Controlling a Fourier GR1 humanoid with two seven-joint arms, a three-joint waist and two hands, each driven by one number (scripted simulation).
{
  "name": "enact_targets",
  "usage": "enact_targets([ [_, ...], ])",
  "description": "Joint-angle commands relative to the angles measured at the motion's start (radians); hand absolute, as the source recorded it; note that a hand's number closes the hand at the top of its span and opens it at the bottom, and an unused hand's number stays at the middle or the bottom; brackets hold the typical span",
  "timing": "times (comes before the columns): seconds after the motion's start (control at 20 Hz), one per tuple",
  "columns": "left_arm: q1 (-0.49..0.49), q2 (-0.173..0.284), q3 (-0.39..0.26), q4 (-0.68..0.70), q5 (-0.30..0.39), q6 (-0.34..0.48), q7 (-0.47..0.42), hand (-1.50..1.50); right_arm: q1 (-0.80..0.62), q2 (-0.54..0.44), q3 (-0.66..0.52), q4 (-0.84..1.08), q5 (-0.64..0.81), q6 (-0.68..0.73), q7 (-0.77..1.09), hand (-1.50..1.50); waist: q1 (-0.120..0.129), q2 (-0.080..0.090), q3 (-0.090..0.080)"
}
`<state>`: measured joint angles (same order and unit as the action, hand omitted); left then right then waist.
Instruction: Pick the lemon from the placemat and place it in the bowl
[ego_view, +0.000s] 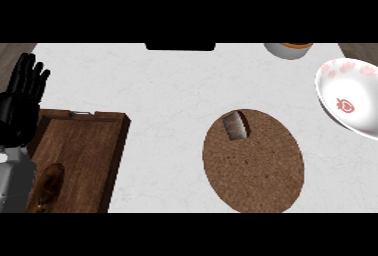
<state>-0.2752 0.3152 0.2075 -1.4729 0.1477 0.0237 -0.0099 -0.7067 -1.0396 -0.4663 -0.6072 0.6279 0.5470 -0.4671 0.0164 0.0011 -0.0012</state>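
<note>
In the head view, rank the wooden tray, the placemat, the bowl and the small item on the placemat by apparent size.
1-2. Wooden tray and brown oval placemat: similar, and the left hand hides part of the tray, so not ranked.
3. White bowl, cut off at the right edge.
4. Small item on the placemat's upper part.

Light falls soft and even over the pale counter (170, 85), bright without glare. Shadows are faint: a thin dark edge shows along the right side of the wooden tray (81, 150). The white bowl (353, 80) looks stretched at the right edge, perhaps from lens distortion. The brown placemat (258, 170) reads grainy, and the small object (236, 125) on it is blurred.
</note>
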Motion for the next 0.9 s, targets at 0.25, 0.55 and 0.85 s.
enact_targets([
  [0.25,0.007,-0.031,-0.024,-0.025,-0.021,0.016,0.012,0.00,0.001,0.240,0.111,-0.048,0.071,-0.184,0.132,1.50,-0.006,0.001,0.001],
  [0.55,0.064,-0.031,-0.019,-0.071,-0.016,0.002,0.007,0.00,0.005,0.294,0.102,0.098,0.120,-0.339,0.220,1.50,0.008,0.004,0.002],
  [0.85,-0.013,0.010,0.030,-0.004,0.012,-0.018,0.014,0.00,-0.046,0.358,0.025,0.261,0.046,-0.373,0.174,-1.50,0.014,0.012,0.004],
])
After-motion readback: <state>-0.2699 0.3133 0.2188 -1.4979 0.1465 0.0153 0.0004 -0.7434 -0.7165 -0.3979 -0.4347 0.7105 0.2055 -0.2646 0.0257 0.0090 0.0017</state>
